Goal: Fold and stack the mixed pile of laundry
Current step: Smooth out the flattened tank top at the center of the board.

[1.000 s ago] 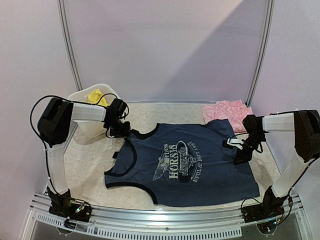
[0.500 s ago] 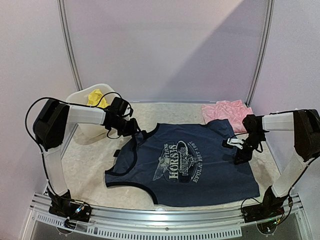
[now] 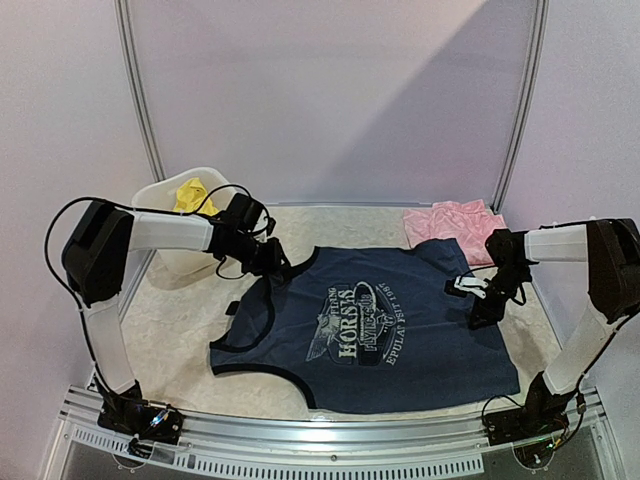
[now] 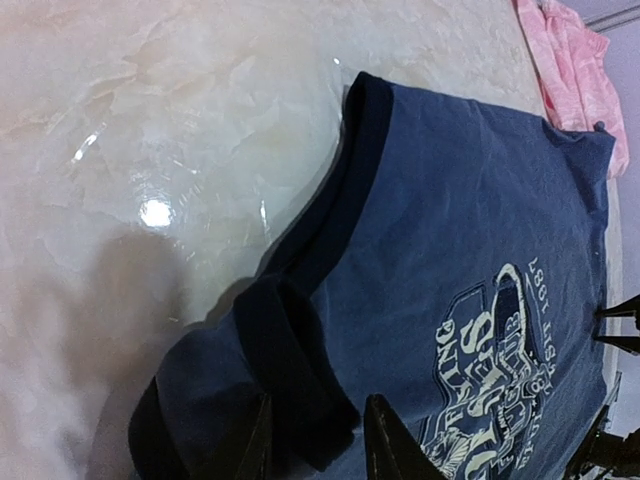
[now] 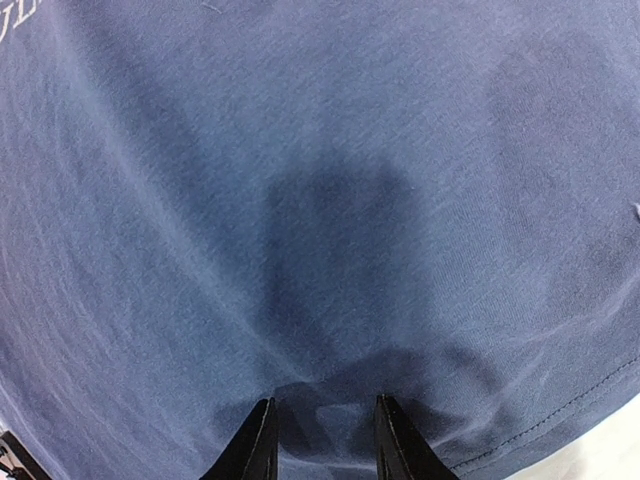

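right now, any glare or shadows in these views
Left wrist: bright glare spot on the glossy table. Right wrist: the right tool casts a dark shadow on the navy top. Top external: a diagonal shadow crosses the back wall.

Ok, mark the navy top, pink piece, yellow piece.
navy top (image 3: 355, 330), top external view, printed lettering.
pink piece (image 3: 455, 220), top external view, fabric middle.
yellow piece (image 3: 190, 192), top external view, bunched fabric.
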Tool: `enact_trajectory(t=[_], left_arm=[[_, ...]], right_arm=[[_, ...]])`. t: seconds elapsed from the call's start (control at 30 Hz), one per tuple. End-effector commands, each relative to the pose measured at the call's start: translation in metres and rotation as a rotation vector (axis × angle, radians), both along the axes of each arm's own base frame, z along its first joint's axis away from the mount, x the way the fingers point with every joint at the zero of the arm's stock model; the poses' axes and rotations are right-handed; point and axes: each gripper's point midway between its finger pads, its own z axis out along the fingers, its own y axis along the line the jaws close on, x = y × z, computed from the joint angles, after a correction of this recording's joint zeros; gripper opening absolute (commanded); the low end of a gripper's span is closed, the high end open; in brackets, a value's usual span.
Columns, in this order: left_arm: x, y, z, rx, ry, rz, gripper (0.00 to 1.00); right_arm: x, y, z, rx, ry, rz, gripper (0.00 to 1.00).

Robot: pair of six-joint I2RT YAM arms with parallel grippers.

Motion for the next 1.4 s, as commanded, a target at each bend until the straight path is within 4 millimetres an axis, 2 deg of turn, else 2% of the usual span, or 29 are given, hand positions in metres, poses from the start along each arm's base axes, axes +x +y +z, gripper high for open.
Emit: enact_trajectory(t=[0.0,0.1,0.23,0.43,0.47,0.53,0.6,0.67,0.73,0.8,0.87,0.93,1.0,1.03,1.1,1.2,1.37], left_arm=[[-0.012,-0.001,-0.002,0.037,0.036,-0.039,0.31],[-0.017,0.002,0.0,0.103,0.046,-0.052,0.24],[-0.029,0.0,-0.004,0.158,0.056,-0.099,0.01],[-0.055,-0.003,-0.031,0.243,0.121,-0.158,0.0],[-0.06,-0.005,-0.036,0.249,0.138,-0.176,0.03],[-0.069,-0.009,-0.035,0.265,0.161,-0.214,0.21],[-0.072,-0.018,-0.013,0.248,0.148,-0.267,0.3],[-0.068,-0.028,0.025,0.205,0.084,-0.325,0.33],[-0.057,-0.03,0.065,0.189,0.002,-0.361,0.34],[-0.036,-0.016,0.094,0.184,-0.053,-0.329,0.34],[-0.006,0.008,0.106,0.192,-0.099,-0.249,0.34],[0.027,0.037,0.092,0.21,-0.114,-0.156,0.35],[0.057,0.058,0.057,0.201,-0.055,-0.091,0.33],[0.063,0.062,0.036,0.198,0.002,-0.088,0.31],[0.063,0.051,0.018,0.225,0.042,-0.164,0.29],[0.05,0.036,0.014,0.254,0.033,-0.28,0.33],[0.03,0.036,0.007,0.201,0.084,-0.351,0.37]], right_arm=[[-0.036,-0.022,-0.018,-0.1,0.157,-0.028,0.34],[-0.035,-0.021,-0.017,-0.098,0.158,-0.028,0.34],[-0.035,-0.021,-0.016,-0.094,0.155,-0.03,0.34],[-0.034,-0.021,-0.015,-0.094,0.153,-0.03,0.34],[-0.033,-0.02,-0.015,-0.094,0.151,-0.029,0.34],[-0.034,-0.021,-0.015,-0.094,0.154,-0.028,0.34],[-0.034,-0.021,-0.014,-0.094,0.153,-0.027,0.34],[-0.034,-0.021,-0.014,-0.094,0.155,-0.025,0.34],[-0.034,-0.021,-0.014,-0.094,0.154,-0.023,0.34],[-0.033,-0.02,-0.014,-0.089,0.153,-0.024,0.34],[-0.032,-0.018,-0.013,-0.081,0.151,-0.026,0.34],[-0.031,-0.016,-0.013,-0.068,0.149,-0.03,0.34],[-0.031,-0.014,-0.013,-0.057,0.148,-0.031,0.34],[-0.03,-0.013,-0.013,-0.053,0.15,-0.033,0.34],[-0.03,-0.013,-0.013,-0.054,0.154,-0.036,0.34],[-0.034,-0.013,-0.011,-0.056,0.15,-0.031,0.34],[-0.035,-0.012,-0.01,-0.048,0.146,-0.028,0.34]])
